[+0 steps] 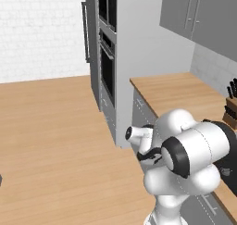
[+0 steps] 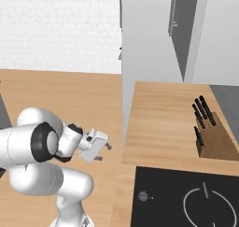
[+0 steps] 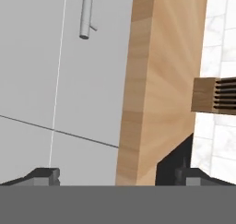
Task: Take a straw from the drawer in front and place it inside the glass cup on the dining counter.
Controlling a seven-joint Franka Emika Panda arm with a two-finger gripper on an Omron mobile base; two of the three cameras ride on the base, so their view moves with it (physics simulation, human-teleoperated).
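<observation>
Beside the worktop's front edge, near the knife block, the gripper hangs with fingers spread and empty, facing grey cabinet fronts and a bar handle; straw and drawer cannot be placed from these views.

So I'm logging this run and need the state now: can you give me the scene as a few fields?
gripper: open, empty
facing: grey cabinet front with bar handle, drawer closed
counter: wood wall counter
on counter: knife block, black cooktop
task progress: not begun, no straw in gripper
</observation>
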